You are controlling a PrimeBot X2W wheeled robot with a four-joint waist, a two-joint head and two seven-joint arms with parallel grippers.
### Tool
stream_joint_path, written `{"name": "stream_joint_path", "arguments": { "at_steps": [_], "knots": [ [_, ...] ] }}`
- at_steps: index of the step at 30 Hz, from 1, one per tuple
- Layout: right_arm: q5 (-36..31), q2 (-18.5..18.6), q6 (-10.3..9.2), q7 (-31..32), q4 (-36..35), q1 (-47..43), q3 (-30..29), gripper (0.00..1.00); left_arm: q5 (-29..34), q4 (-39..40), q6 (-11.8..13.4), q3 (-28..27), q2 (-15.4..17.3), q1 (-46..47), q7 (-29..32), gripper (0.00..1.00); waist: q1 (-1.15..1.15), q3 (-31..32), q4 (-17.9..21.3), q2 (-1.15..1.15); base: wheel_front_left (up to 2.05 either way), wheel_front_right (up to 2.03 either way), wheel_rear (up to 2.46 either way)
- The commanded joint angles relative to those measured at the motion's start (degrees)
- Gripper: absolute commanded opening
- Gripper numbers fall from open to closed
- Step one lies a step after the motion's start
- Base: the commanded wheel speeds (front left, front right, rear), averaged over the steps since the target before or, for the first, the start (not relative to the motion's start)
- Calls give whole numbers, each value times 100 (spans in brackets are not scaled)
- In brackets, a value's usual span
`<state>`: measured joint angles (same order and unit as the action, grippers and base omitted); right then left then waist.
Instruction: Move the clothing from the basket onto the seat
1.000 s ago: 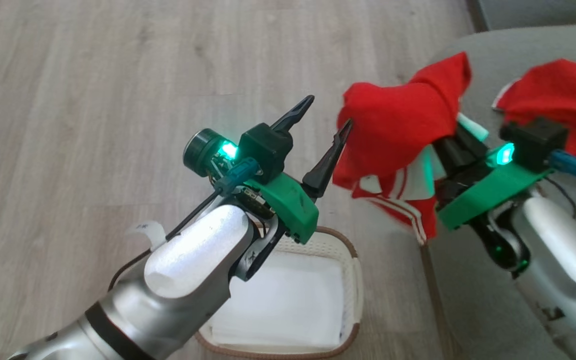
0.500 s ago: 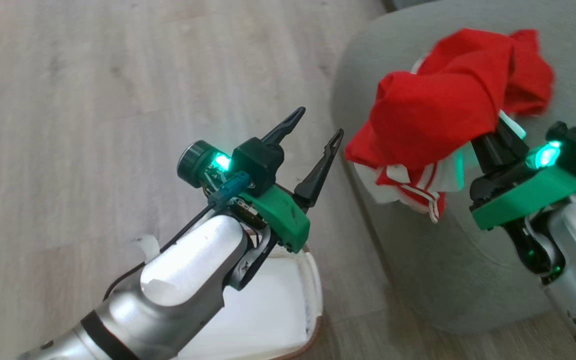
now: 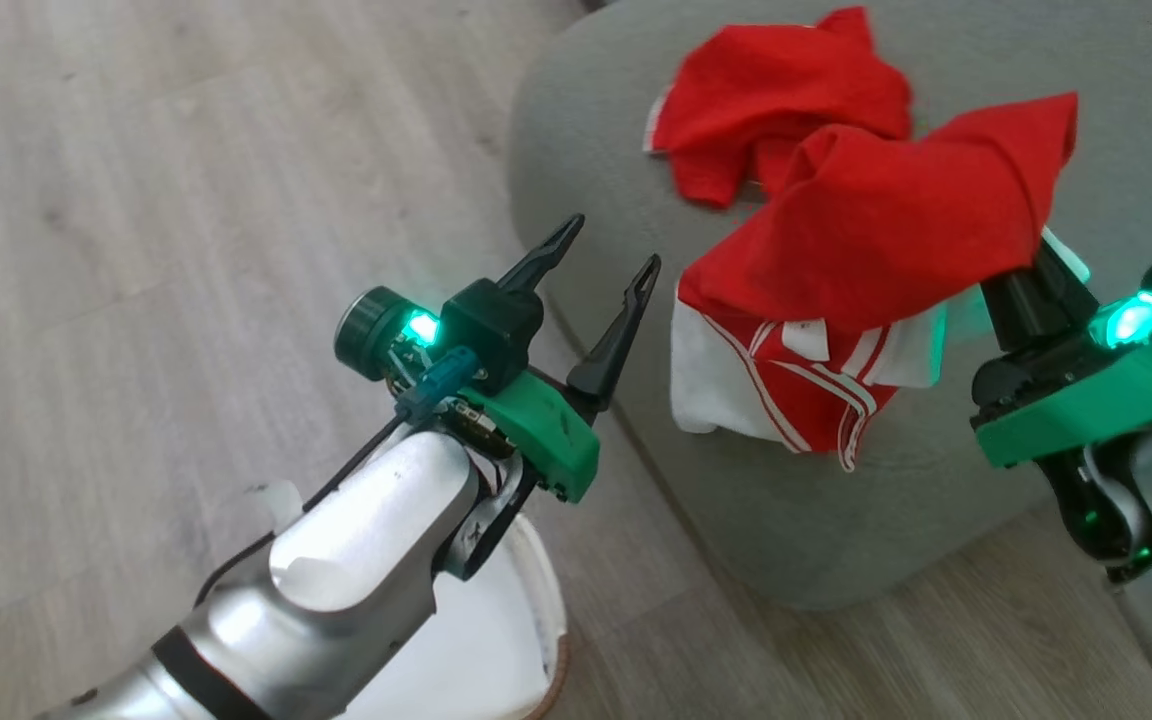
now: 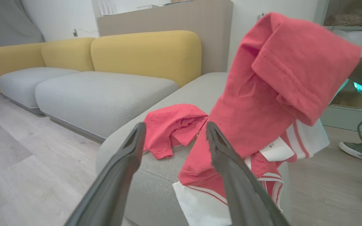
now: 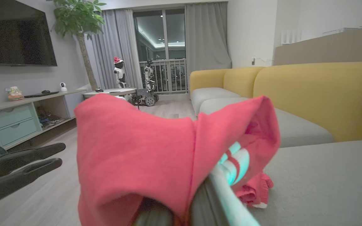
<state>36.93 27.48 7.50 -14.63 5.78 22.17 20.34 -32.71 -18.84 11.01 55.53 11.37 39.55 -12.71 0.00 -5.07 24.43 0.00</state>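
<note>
One piece of the clothing, a red garment with white panels and stripes (image 3: 876,230), hangs draped over my right gripper (image 3: 1024,288), which is shut on it; the cloth hides the fingertips. It hangs above the grey-green seat (image 3: 836,520), its white hem near the cushion. The other red garment (image 3: 776,90) lies crumpled on the seat farther back. My left gripper (image 3: 611,245) stands open and empty with its fingertips over the seat's left edge. Part of the white basket (image 3: 548,600) shows below my left arm. The left wrist view shows the hanging garment (image 4: 262,94) and the lying one (image 4: 171,128).
Wooden floor (image 3: 186,250) spreads to the left. A sofa with yellow backs and grey cushions (image 4: 105,91) stands behind the seat. A person's shoes (image 4: 357,150) are on the floor at the right. A low cabinet (image 5: 17,119) lines the far wall.
The head camera has swung right, so the basket has slid toward the lower left. My right gripper has carried the striped garment from beside the seat's edge to above the seat. Left gripper has moved too, still open.
</note>
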Motion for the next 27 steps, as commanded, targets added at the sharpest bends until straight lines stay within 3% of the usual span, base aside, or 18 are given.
{"name": "stream_joint_path", "arguments": {
  "at_steps": [1,5,12,20,27],
  "knots": [
    [-6,69,-1,-37,-245,-29,-57,0,-46,131,-37,-230,131,162,-78,100,0,13,243,0,0,0,0],
    [-10,54,-1,-37,-320,-106,-107,0,-57,123,-97,-216,153,112,-109,100,0,21,449,0,0,0,0],
    [13,183,-1,-37,-515,-303,-430,0,-144,72,-481,-75,33,164,-143,100,0,-72,642,0,0,0,0],
    [56,275,-1,-37,-663,-364,-721,0,-90,-118,-551,-35,-103,287,-174,100,0,-192,658,0,0,0,0],
    [325,396,-1,-37,-491,322,-708,0,8,-160,-521,6,-130,459,-152,100,0,-466,642,0,0,0,0]
  ]
}}
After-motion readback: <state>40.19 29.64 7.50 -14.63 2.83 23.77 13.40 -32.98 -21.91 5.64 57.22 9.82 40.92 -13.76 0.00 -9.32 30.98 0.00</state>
